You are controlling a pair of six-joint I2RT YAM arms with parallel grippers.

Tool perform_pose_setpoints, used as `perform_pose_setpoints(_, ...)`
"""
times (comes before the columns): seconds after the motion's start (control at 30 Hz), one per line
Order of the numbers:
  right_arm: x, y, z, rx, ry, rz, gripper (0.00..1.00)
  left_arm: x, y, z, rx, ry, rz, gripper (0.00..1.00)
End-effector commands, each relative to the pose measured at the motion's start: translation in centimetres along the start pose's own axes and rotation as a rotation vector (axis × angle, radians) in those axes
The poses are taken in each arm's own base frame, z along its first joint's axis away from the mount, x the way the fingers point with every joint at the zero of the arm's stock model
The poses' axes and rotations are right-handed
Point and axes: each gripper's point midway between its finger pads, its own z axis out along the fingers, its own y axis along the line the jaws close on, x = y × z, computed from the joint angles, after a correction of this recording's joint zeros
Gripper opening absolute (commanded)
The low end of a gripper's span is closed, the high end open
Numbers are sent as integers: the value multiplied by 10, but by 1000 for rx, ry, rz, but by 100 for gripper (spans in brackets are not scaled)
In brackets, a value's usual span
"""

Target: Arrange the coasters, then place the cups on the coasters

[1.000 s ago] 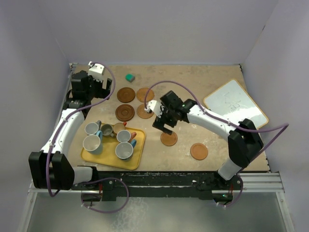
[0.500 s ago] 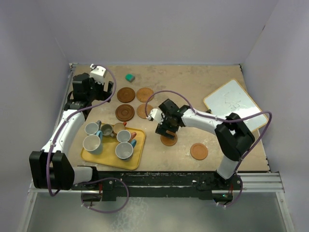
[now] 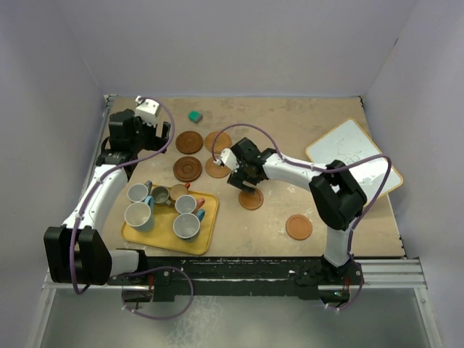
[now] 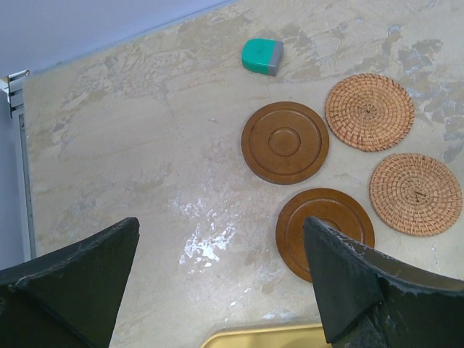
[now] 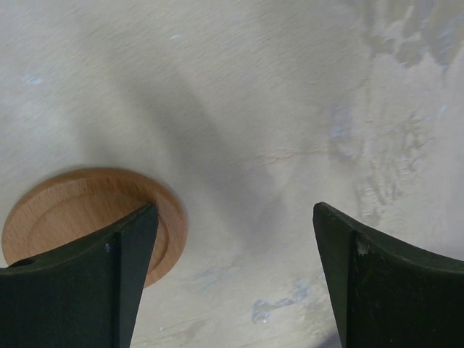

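Observation:
Six coasters lie on the table. Two dark ringed ones and two woven ones form a block at the back. A lighter coaster lies mid-table and another nearer the front right. My right gripper is open and low over the table, its left finger over the light coaster, with bare table between the fingers. My left gripper hovers open at the back left, its midpoint over bare table. The cups stand together on the yellow tray.
A small teal block sits near the back wall. A white board lies at the right edge. The tray's far rim shows just below my left fingers.
My right arm has folded in and its gripper has dropped onto the mid-table coaster's edge. That coaster has shifted slightly toward the back. The left arm has barely moved.

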Motion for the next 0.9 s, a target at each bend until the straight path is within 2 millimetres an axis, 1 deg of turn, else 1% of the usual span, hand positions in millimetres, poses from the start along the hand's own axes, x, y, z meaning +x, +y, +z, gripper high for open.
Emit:
perform_pose_setpoints(0.0,0,-34,21,101,46,58,90,-19,2,-6,-5,-77,-10,91)
perform_pose_setpoints(0.03,-5,-43,23,122,41,67,89,-19,2,-7,-5,-78,-11,91)
perform_pose_setpoints(0.1,-8,-59,28,153,44,90,89,-20,2,-7,-5,-80,-12,91)
perform_pose_setpoints(0.2,-10,-83,38,194,68,113,89,-19,2,-7,-6,-79,-11,91)
perform_pose_setpoints(0.37,-17,-116,53,237,64,162,89,-19,2,-7,-4,-82,-11,90)
perform_pose_setpoints(0.57,-37,-139,70,266,18,199,90,-19,1,-7,-2,-82,-12,90)
perform_pose_setpoints(0.6,-38,-141,76,271,22,201,90,-19,1,-7,-2,-83,-12,90)
perform_pose_setpoints(0.7,-41,-153,84,302,34,202,90,-19,1,-7,-2,-84,-12,90)
perform_pose_setpoints(0.87,-46,-168,89,333,39,211,90,-20,2,-7,-3,-85,-11,90)
